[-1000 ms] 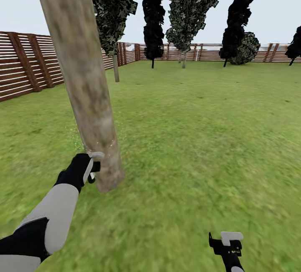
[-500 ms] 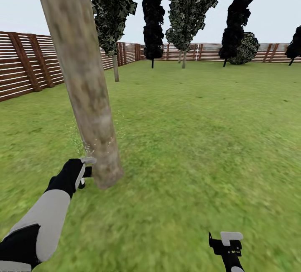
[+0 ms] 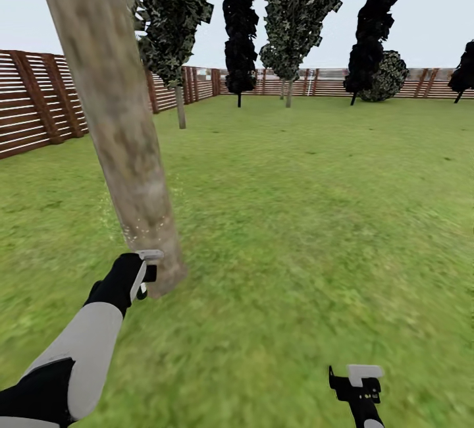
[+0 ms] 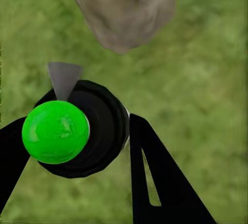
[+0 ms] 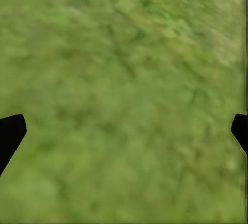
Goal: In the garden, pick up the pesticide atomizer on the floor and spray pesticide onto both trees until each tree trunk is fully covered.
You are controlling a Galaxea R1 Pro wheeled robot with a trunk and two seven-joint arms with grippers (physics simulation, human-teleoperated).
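**Sprayer held low by the tree trunk**

The sprayer [image 4: 72, 131] sits in the left claw [image 3: 146, 268]. It is a round black thing with a bright green ball on top and a small grey tip. The claw's two black fingers [image 4: 160, 182] are pinched on its sides. The grey tip points at the foot of the tree trunk [image 3: 115, 112], and the claw is just beside the bark, down near the grass [image 3: 296, 217]. Tiny pale dots float by the lower trunk, right above the claw.

The trunk is thick, grey-tan and leans across the head view, from the grass up past the top edge. Another tree [image 3: 172, 20] with dark leaves stands farther back, near the brown fence [image 3: 39, 105].

The right claw [image 3: 359, 382] hangs low over the grass, well apart from the trunk. Its fingers are spread wide, with nothing between them.
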